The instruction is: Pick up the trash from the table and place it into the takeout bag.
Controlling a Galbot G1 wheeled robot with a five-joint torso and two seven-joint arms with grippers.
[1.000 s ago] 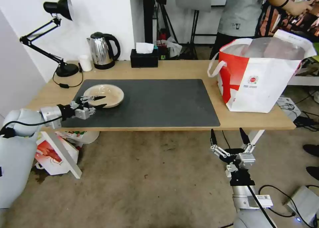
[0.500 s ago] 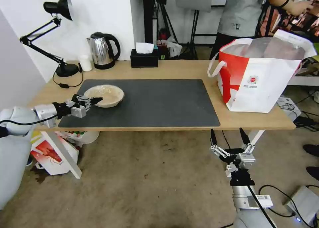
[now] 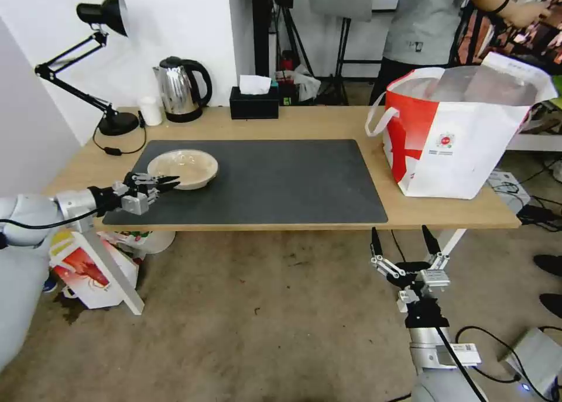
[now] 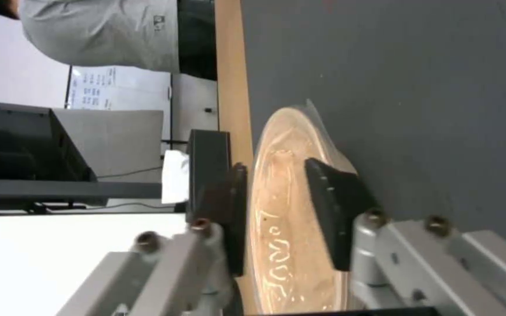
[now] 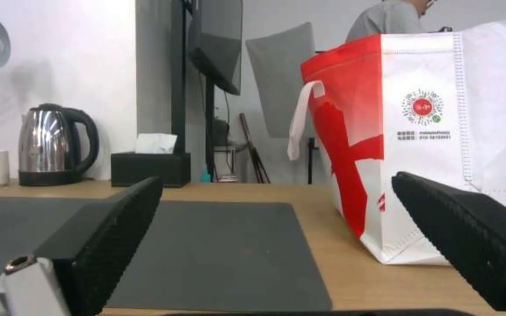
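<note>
Beige and shallow, the bowl (image 3: 183,168) sits at the left end of the table (image 3: 316,124), on the grey mat (image 3: 275,179). The left gripper (image 3: 165,184) hovers above its near rim, jaws narrowly parted, both pads clear of it. Pinching squarely and lifting level should keep it from slipping. The right gripper (image 3: 404,241) waits wide apart below the table edge, near the takeout bag (image 3: 462,133).

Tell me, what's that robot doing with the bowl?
The robot's left claw is at the near rim of the beige bowl on the table, both fingers above the rim, not yet squeezed tight. The right claw waits open below the table edge, near the takeout bag.
</note>
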